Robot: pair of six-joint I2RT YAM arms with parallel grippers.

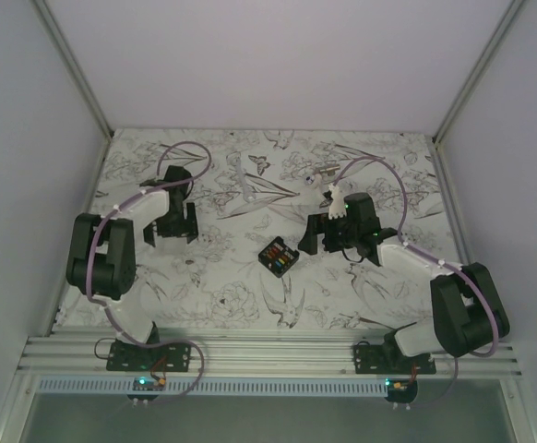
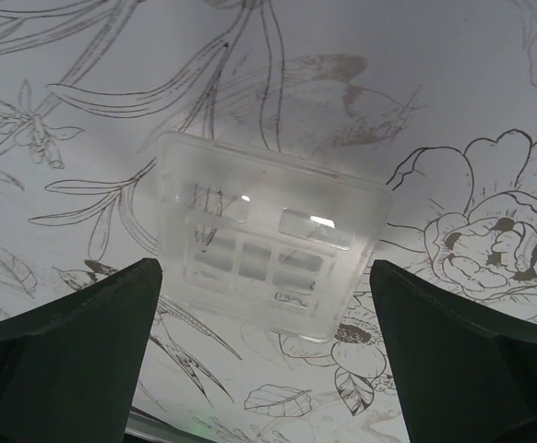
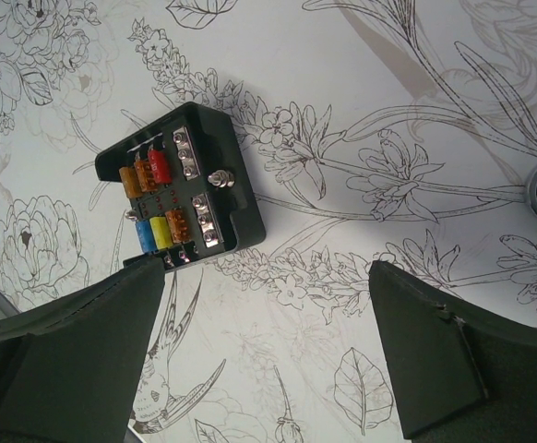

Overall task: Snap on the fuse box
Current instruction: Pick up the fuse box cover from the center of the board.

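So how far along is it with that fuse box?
Nothing is done yet: the fuse box lies uncovered, fuses showing. In hand: the open left gripper hovers over the clear cover, the open right gripper beside the box. Left: grasp, align, snap on.

The surface (image 1: 213, 286) is white, printed with line-drawn flowers and birds. The fuse box (image 1: 277, 257) lies near its middle, coloured fuses facing up. A clear plastic cover (image 2: 267, 247) lies flat on the print, on the left arm's side.
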